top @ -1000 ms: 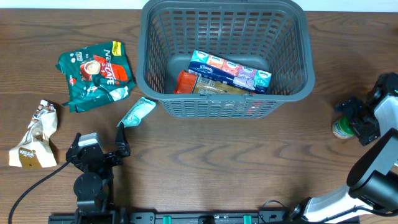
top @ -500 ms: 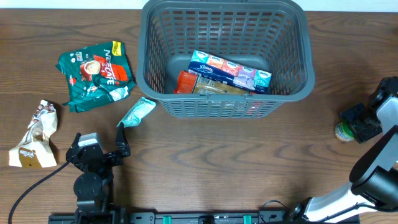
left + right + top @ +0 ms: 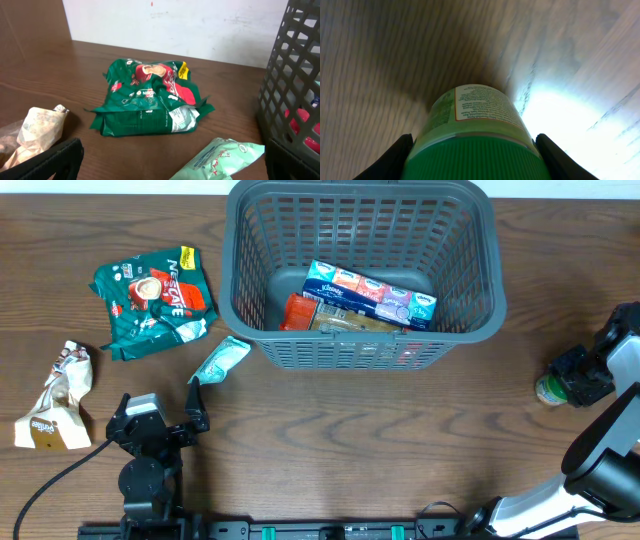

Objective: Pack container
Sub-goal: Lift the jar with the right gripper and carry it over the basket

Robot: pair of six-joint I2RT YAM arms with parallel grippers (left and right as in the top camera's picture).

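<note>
The dark grey slotted container [image 3: 362, 200] stands at the back centre and shows as a lattice wall [image 3: 295, 90] in the left wrist view. It holds a blue tissue pack [image 3: 368, 293], an orange packet [image 3: 298, 312] and a tan packet [image 3: 350, 323]. My right gripper [image 3: 578, 377] at the far right is shut on a green-capped jar [image 3: 548, 388]. The right wrist view has both fingers pressed against the ribbed cap of the jar [image 3: 475, 115], at the gripper [image 3: 476, 160]. My left gripper [image 3: 165, 420] stands open and holds nothing, low at the front left [image 3: 170, 167].
A green coffee packet [image 3: 155, 298] [image 3: 150, 97] lies left of the container. A mint-green packet [image 3: 220, 360] [image 3: 220, 157] lies by its front left corner. A crumpled beige packet [image 3: 57, 400] [image 3: 37, 132] sits near the left edge.
My right gripper's fingers have closed in from wide open onto the jar's cap, and it has moved slightly down. The left arm and the packets have not moved.
</note>
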